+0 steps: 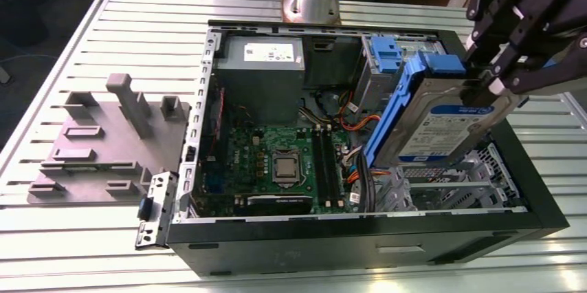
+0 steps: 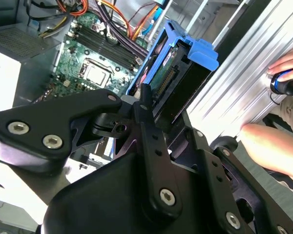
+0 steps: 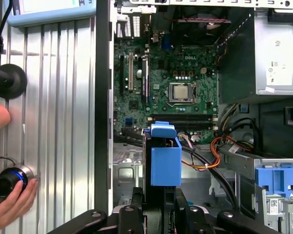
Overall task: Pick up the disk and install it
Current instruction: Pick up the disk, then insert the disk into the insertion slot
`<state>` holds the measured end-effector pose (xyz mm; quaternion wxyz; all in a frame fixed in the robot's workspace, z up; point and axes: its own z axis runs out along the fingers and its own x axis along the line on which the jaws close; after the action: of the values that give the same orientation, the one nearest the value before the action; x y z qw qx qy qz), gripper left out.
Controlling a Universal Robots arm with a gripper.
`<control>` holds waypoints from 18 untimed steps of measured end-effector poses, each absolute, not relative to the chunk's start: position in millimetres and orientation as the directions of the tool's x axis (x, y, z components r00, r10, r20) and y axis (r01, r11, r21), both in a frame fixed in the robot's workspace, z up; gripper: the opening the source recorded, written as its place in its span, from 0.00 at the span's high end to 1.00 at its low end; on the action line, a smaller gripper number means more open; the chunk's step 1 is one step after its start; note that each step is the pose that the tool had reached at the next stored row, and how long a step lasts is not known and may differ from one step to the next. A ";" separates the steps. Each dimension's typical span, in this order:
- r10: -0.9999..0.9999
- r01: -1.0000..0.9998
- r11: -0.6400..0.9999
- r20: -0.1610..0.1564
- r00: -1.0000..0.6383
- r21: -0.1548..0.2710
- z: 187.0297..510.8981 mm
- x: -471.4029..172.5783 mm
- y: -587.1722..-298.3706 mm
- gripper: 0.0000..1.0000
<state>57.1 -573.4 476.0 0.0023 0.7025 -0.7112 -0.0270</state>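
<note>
Materials: the slatted aluminium table carries an open black steel case. Inside lies a green motherboard; a matte grey stepped fixture block sits at its 9 o'clock in the exterior view.
Surroundings: a grey power-supply box is at the board's 12 o'clock, and a drive cage with a blue tab is at 1 o'clock. Orange cables run beside the cage. A person's hand rests on the table outside the case.
Below the disk: perforated metal bays.
Disk: a flat silver-grey slab with a blue-and-white label and blue plastic rails.
Disk place: at the board's 3 o'clock, raised above the bays, with its gripped end tilted toward 1 o'clock.
Gripper: black fingers clamped on the disk's upper end.
</note>
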 end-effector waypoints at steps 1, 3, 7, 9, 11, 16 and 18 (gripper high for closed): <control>-0.999 -0.999 0.012 -0.035 -0.013 0.042 475.9 57.2 -575.4 0.65; -0.999 -0.999 0.012 -0.035 -0.013 0.042 475.7 57.4 -578.2 0.65; -0.999 -0.999 0.012 -0.035 -0.013 0.042 475.0 61.6 -578.9 0.65; -0.999 -0.999 0.012 -0.035 -0.013 0.043 474.9 65.1 -579.0 0.65; -0.999 -0.999 0.012 -0.035 -0.013 0.044 474.7 69.0 -578.9 0.65; -0.999 -0.999 0.012 -0.035 -0.013 0.046 473.9 79.1 -578.9 0.65; -0.999 -0.999 0.012 -0.035 -0.013 0.046 473.6 82.8 -578.9 0.65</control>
<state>82.8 -578.9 473.6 0.0039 0.7024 -0.7112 -0.0286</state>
